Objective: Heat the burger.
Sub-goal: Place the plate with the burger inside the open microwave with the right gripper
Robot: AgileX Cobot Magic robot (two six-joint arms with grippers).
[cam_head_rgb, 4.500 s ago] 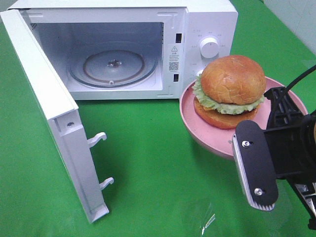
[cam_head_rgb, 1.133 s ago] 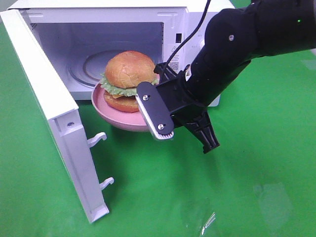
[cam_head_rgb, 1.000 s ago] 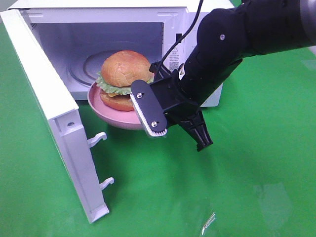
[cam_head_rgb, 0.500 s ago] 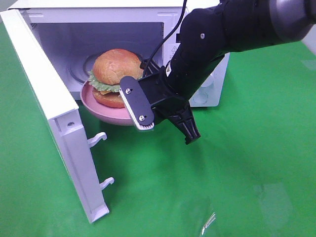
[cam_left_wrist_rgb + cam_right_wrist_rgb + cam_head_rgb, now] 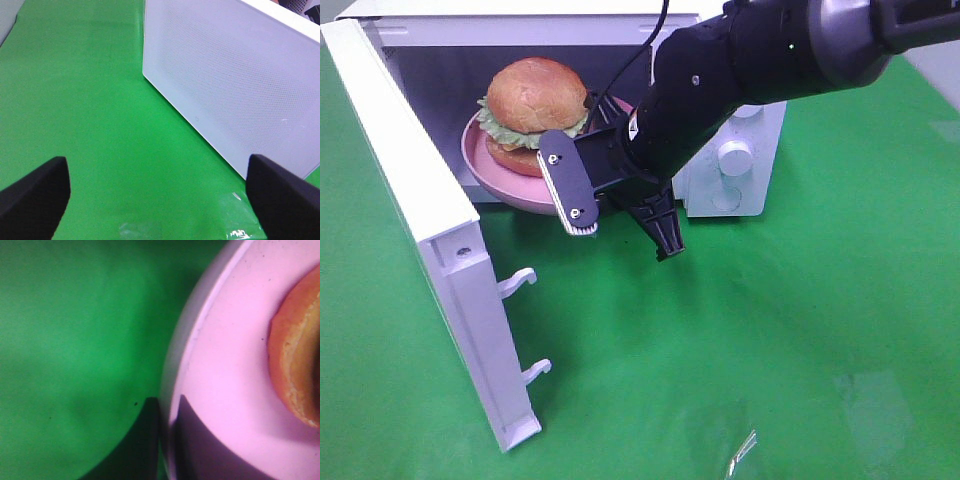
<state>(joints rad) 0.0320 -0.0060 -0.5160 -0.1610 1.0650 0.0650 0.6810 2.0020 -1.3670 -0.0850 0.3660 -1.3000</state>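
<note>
The burger (image 5: pixel 535 93), with golden-brown bun halves and green lettuce, sits on a pink plate (image 5: pixel 480 168). Plate and burger hang in the mouth of the open white microwave (image 5: pixel 745 125), above the cavity floor. My right gripper (image 5: pixel 584 197) is shut on the plate's near right rim, reaching in from the right. The right wrist view shows the plate rim (image 5: pixel 200 330) clamped between two dark fingers (image 5: pixel 150 440), with the bun edge (image 5: pixel 295 365) beside it. My left gripper (image 5: pixel 157 200) stands open over green cloth and holds nothing. It is outside the high view.
The microwave door (image 5: pixel 420 220) swings wide open to the left, its latch hooks (image 5: pixel 520 280) sticking out. A white perforated panel (image 5: pixel 235 85) faces the left wrist camera. A round knob (image 5: pixel 733 157) shows on the control panel. Green cloth (image 5: pixel 770 350) covers the table.
My right arm has carried the plate and burger forward and to the left, from in front of the microwave into its opening. The left gripper has not changed.
</note>
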